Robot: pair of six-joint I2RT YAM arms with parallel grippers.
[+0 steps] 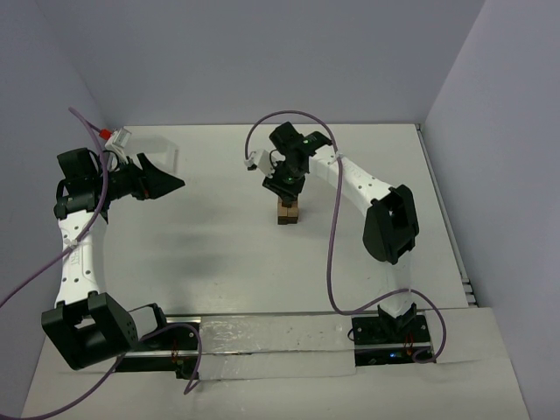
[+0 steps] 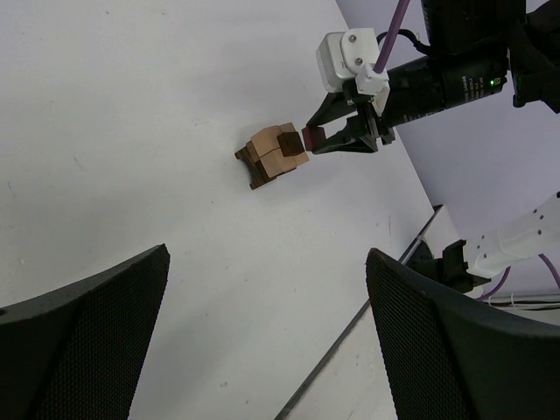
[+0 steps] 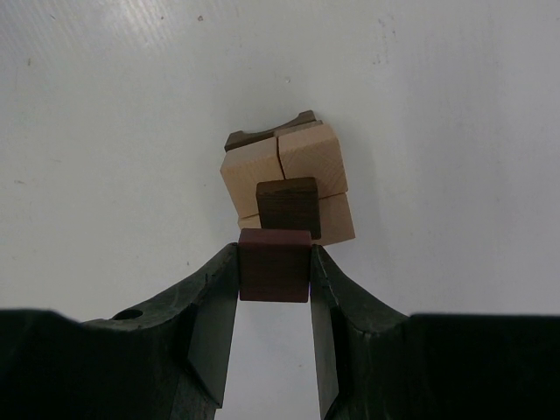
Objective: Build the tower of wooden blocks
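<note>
The tower (image 1: 287,211) of tan and dark brown wood blocks stands mid-table; it also shows in the left wrist view (image 2: 273,154) and the right wrist view (image 3: 289,179). A dark brown cube (image 3: 288,206) sits on top of its tan cubes. My right gripper (image 3: 275,267) is shut on a dark reddish-brown block (image 3: 275,264) and holds it just above the tower; the same held block shows beside the tower top in the left wrist view (image 2: 312,137). My left gripper (image 1: 166,183) is open and empty, far to the left of the tower.
A clear plastic container (image 1: 156,149) stands at the back left near the left gripper. Walls enclose the table at the back and both sides. A metal rail (image 1: 262,332) runs along the near edge between the arm bases.
</note>
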